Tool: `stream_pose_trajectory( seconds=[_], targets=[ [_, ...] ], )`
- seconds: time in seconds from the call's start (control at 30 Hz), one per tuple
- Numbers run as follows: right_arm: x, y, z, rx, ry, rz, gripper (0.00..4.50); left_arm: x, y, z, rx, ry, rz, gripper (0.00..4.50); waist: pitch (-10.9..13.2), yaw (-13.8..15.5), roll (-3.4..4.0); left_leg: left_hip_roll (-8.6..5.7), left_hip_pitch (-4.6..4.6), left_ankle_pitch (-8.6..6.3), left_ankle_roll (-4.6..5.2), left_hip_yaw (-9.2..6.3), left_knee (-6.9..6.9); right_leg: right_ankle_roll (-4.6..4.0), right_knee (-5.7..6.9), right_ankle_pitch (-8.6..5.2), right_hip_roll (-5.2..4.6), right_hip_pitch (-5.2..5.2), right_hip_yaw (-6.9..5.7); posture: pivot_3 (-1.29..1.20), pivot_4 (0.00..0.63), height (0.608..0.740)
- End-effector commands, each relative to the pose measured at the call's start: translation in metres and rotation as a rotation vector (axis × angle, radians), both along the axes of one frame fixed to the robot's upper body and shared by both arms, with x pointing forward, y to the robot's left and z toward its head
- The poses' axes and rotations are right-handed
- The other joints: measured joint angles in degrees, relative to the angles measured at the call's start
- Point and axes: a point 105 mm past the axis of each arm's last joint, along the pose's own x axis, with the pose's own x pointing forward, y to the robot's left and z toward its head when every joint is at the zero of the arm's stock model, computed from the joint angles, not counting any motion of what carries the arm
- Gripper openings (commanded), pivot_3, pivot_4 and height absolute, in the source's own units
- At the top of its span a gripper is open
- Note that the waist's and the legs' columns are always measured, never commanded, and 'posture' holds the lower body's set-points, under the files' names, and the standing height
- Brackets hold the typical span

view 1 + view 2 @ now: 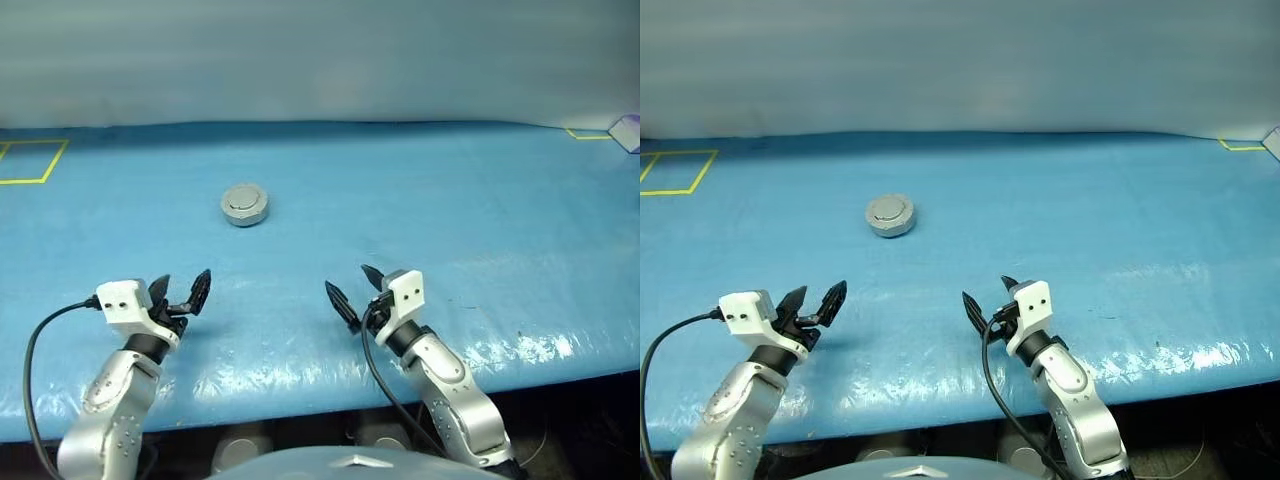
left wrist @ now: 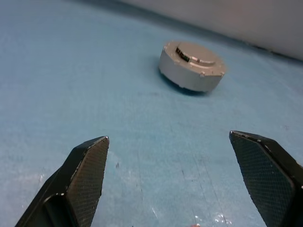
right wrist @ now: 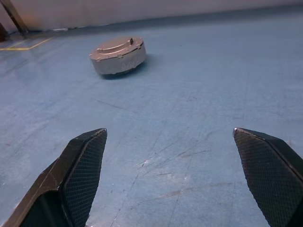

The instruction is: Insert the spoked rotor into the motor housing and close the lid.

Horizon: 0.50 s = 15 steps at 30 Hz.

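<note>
At the far left, a yellow taped rectangle (image 1: 30,160) on the blue table covering (image 1: 450,220) is cut off by the picture's edge. Nearer the front, the left gripper (image 1: 180,290) hangs over bare blue surface with its two black fingers spread wide, holding and touching nothing. Beyond it and a little to its right, well apart from both arms, the round grey metal motor housing (image 1: 245,204) sits on the table with its plain grey disc lid (image 2: 195,53) shut flat on top; whatever is inside is hidden. To the right, the right gripper (image 1: 352,288) is likewise fully spread and empty. At the far right edge, a pale object (image 1: 628,133) is cut off and hard to make out.
</note>
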Motion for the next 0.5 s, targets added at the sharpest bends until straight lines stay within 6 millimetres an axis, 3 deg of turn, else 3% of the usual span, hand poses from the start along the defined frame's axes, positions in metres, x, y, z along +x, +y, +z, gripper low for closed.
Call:
stream_pose_trajectory(
  seconds=[0.03, 0.27, 0.5],
  targets=[
    [0.000, -0.005, 0.008, -0.002, -0.055, -0.013, 4.50, -0.002, -0.015, 0.006, 0.116, -0.107, -0.047, 4.46, 0.02, 0.07, 0.04, 0.01, -0.01, 0.00, 0.00, 0.00, -0.02, -0.01, 0.00, -0.01, 0.00, -0.02, 0.00, 0.00, 0.150, 0.740],
    [-0.005, -0.008, -0.001, -0.084, -0.061, -0.020, 4.50, -0.004, -0.036, -0.018, 0.245, -0.076, -0.137, 4.46, 0.03, 0.05, 0.03, 0.01, -0.05, -0.01, 0.01, 0.04, -0.01, 0.00, 0.01, -0.02, 0.03, -0.08, -0.02, 0.00, 0.150, 0.740],
    [-0.006, -0.009, -0.003, -0.099, -0.064, -0.046, 4.50, -0.002, -0.040, -0.020, 0.253, -0.069, -0.175, 4.46, 0.04, -0.04, 0.05, 0.08, -0.10, -0.01, 0.02, 0.02, 0.00, 0.00, 0.04, -0.02, 0.01, -0.15, -0.06, 0.00, 0.150, 0.740]
  ],
)
